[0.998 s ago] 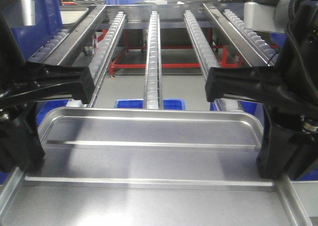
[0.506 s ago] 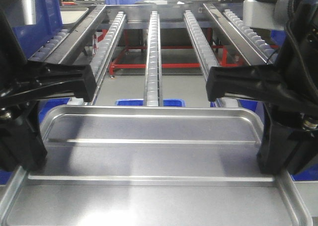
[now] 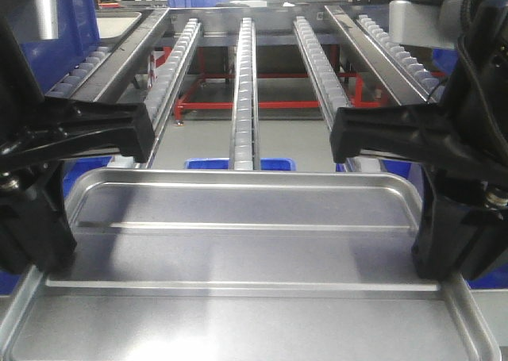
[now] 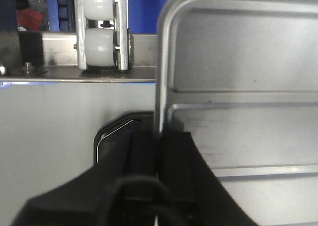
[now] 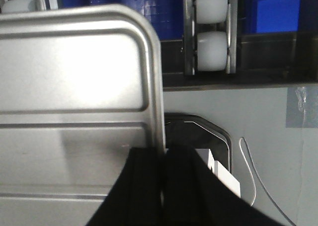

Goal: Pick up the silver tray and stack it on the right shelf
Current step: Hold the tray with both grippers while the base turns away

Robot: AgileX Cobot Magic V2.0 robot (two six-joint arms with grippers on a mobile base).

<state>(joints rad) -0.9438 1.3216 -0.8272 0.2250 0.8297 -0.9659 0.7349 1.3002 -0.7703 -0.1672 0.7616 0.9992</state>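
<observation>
Barely anything has shifted over the last second: the silver tray (image 3: 254, 250) sits a touch further right and forward. The left gripper (image 4: 158, 141) is clamped on its left rim and the right gripper (image 5: 164, 159) on its right rim, so neither arm is nearer. Its long axis runs side to side, with the far edge facing the shelf ahead (image 3: 244, 91), whose roller tracks run straight ahead. A level forward carry seems due.
</observation>
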